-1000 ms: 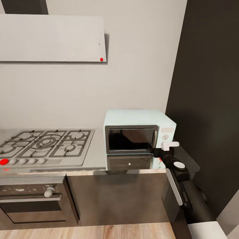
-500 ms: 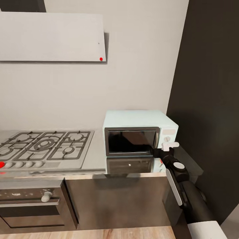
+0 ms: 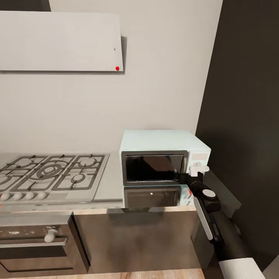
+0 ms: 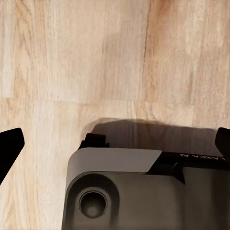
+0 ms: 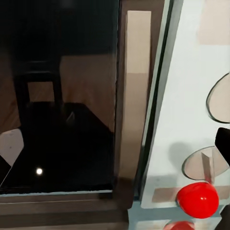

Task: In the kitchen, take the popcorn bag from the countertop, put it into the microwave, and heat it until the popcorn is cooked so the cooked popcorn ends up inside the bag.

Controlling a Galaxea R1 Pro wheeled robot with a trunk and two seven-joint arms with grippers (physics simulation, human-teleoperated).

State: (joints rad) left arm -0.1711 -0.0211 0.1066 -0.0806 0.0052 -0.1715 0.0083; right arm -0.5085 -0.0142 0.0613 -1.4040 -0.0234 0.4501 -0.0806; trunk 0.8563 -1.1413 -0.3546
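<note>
The pale light-blue microwave (image 3: 161, 144) stands on the glossy grey countertop (image 3: 110, 182) with its dark glass door shut. My right gripper (image 3: 191, 174) hovers at the microwave's front right corner, between the door edge and the knob panel. In the right wrist view the door frame (image 5: 129, 110) and a red knob (image 5: 197, 200) are very close, and one dark fingertip (image 5: 224, 143) sits at the picture's edge, so the gripper is open and empty. My left gripper (image 4: 115, 143) is open and points down at the floor. The popcorn bag and popcorn are out of view.
A steel gas hob (image 3: 54, 174) lies left of the microwave, over a built-in oven (image 3: 38, 242). A grey hood (image 3: 62, 40) hangs above. A dark tall panel (image 3: 248, 116) closes the right side. The left wrist view shows wooden floor (image 4: 96, 57) and my base (image 4: 143, 191).
The head camera has shifted: the hob slid left and down, and the microwave looks slightly larger. My right gripper stays at the microwave's front right corner.
</note>
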